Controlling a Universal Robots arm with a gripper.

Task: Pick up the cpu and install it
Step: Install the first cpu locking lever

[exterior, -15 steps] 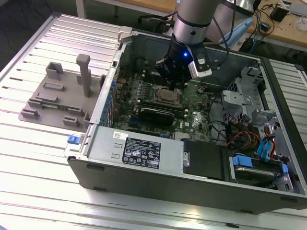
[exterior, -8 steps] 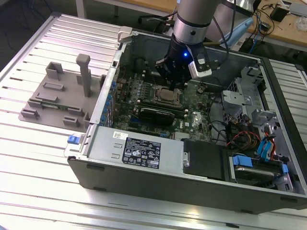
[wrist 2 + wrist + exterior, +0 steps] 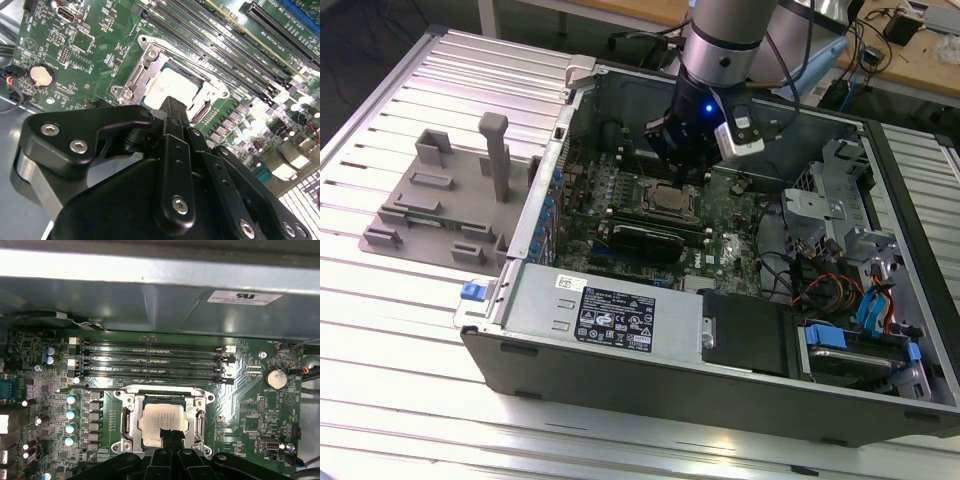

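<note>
The cpu (image 3: 162,419) lies flat inside the metal socket frame (image 3: 128,421) on the green motherboard, its pale metal top facing up. In the second wrist view the cpu (image 3: 172,84) shows past the black fingers. My gripper (image 3: 170,436) hangs just over the chip's edge with its two fingertips pressed together, nothing between them. From outside, the gripper (image 3: 682,172) reaches down into the open computer case, right above the cpu (image 3: 674,202); whether the tips touch the chip I cannot tell.
The case walls (image 3: 620,320) ring the motherboard closely. Several memory slots (image 3: 150,360) run beside the socket, and a long black card (image 3: 642,238) lies nearby. A grey fixture with an upright post (image 3: 450,200) stands on the ribbed table at the exterior view's left.
</note>
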